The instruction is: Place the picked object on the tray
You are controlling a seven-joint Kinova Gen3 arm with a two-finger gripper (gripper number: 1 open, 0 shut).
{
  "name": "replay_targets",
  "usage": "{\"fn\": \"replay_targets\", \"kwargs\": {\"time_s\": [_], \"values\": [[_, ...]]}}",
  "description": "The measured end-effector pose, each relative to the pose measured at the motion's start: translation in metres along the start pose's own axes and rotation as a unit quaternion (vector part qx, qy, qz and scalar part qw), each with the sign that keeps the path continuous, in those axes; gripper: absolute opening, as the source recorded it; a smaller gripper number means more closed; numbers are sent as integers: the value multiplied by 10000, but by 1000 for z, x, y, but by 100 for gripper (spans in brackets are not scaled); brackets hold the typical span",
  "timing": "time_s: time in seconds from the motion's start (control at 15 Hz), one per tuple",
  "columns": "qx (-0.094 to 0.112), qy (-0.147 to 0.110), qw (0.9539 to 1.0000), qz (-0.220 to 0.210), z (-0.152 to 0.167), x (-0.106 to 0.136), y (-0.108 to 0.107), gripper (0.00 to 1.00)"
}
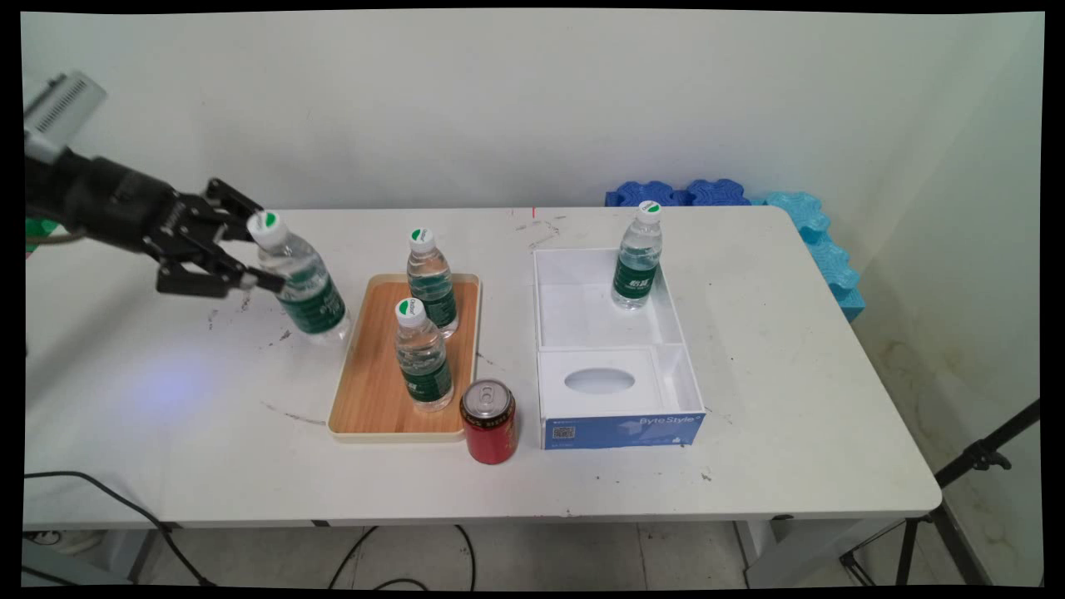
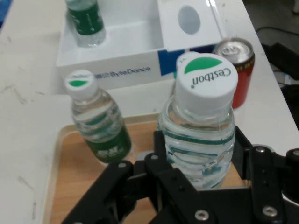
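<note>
While my gripper (image 1: 250, 254) pinched a tilted bottle (image 1: 301, 281) w/ both fingers, a tray (image 1: 373, 391) w/ 2 more bottles sat just beyond it.

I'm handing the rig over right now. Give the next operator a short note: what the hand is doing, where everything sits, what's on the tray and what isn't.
Hand: shut on a tilted water bottle, held below its cap, left of the wooden tray; whether its base touches the table is not clear.
On the tray: two upright bottles, the far bottle and the near bottle.
Red can: on the table at the tray's near right corner.
White open box: one upright bottle in its far compartment.
Off the tray: the held bottle, the can and the boxed bottle.
</note>
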Motion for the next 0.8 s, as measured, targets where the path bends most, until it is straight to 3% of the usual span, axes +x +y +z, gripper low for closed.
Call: {"fn": "replay_targets", "kwargs": {"time_s": [0.8], "values": [[-106,-272,9996,52,72,-29,16,0]]}}
